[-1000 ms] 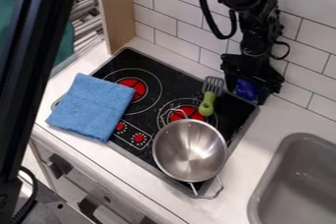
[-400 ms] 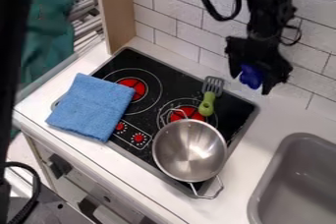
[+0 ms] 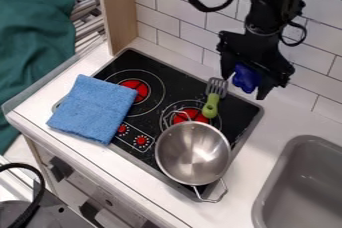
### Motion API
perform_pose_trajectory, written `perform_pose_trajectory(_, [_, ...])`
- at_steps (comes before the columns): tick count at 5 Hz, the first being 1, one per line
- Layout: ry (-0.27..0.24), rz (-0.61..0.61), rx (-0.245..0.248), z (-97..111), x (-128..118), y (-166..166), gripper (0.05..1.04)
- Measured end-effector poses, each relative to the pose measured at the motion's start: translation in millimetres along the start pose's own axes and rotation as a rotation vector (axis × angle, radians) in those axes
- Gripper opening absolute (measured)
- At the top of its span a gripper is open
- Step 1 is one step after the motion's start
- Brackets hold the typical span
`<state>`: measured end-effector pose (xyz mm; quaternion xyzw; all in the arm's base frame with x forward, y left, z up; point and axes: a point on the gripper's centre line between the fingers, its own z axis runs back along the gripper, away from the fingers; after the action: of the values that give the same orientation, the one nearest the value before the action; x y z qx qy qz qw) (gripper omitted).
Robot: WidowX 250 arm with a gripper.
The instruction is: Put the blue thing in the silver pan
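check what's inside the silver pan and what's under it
The silver pan holds nothing visible, just bare metal. Under it is the black stove; part of a red burner shows past the pan's rim. The surface directly beneath is covered, so anything there can't be seen.

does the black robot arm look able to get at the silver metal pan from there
Probably yes: the pan sits open side up with nothing over it. The black gripper, holding a dark blue object, hangs beyond it, and the green-handled spatula between them lies low on the black stove.
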<state>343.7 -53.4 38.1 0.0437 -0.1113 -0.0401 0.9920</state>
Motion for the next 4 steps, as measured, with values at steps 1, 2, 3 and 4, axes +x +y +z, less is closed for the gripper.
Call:
perform_pose_trajectory(1, [0.071,-0.011,0.019,5.5,-25.9,-0.7,0.855])
perform_pose_trajectory(2, [0.124,-0.036,-0.004,-0.8,-42.8,-3.3,0.855])
perform_pose_trajectory(3, [0.183,-0.039,-0.026,-7.5,-62.1,-3.1,0.855])
perform_pose_trajectory(4, [0.222,-0.024,-0.051,-12.1,-75.1,-0.6,0.855])
